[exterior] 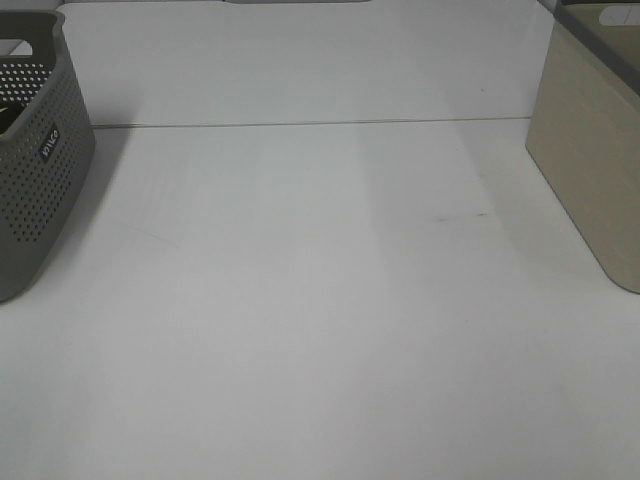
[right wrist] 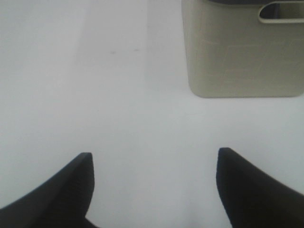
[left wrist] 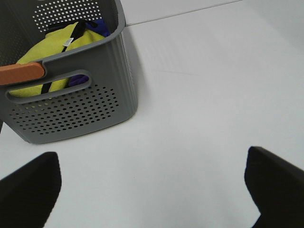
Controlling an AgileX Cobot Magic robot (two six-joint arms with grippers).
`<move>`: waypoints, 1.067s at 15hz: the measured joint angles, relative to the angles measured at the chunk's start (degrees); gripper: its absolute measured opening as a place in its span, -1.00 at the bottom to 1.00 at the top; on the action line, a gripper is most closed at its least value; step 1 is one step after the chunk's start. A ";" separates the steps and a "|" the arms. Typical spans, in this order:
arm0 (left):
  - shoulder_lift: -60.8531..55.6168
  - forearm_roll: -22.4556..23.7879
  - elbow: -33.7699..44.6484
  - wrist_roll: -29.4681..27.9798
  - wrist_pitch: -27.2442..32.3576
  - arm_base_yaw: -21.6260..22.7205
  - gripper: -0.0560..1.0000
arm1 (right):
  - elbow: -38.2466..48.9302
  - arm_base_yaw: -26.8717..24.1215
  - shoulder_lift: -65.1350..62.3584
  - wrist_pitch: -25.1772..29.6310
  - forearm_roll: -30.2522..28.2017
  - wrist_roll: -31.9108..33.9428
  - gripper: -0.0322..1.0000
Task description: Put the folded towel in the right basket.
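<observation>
A grey perforated basket [exterior: 35, 160] stands at the table's left edge. The left wrist view shows it [left wrist: 90, 102] holding a folded yellow towel [left wrist: 57, 47] with blue cloth beside it. A beige basket [exterior: 590, 160] stands at the table's right edge and shows in the right wrist view [right wrist: 242, 52]. My left gripper [left wrist: 152, 183] is open and empty above the table, apart from the grey basket. My right gripper [right wrist: 154, 185] is open and empty above the table, short of the beige basket. Neither gripper shows in the high view.
A seam [exterior: 300, 124] runs across the white table at the back. An orange handle-like piece [left wrist: 21, 73] lies on the grey basket's rim. The beige basket has a grey rim with a handle slot [right wrist: 280, 12].
</observation>
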 joint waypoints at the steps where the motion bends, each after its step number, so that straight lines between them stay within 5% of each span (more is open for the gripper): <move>1: 0.00 0.00 0.00 0.00 0.00 0.00 0.97 | 0.06 0.00 -0.69 -0.06 -0.06 0.00 0.37; 16: 0.00 0.00 0.00 0.00 0.00 0.00 0.97 | 0.11 0.00 -1.03 -0.34 -0.34 0.00 0.37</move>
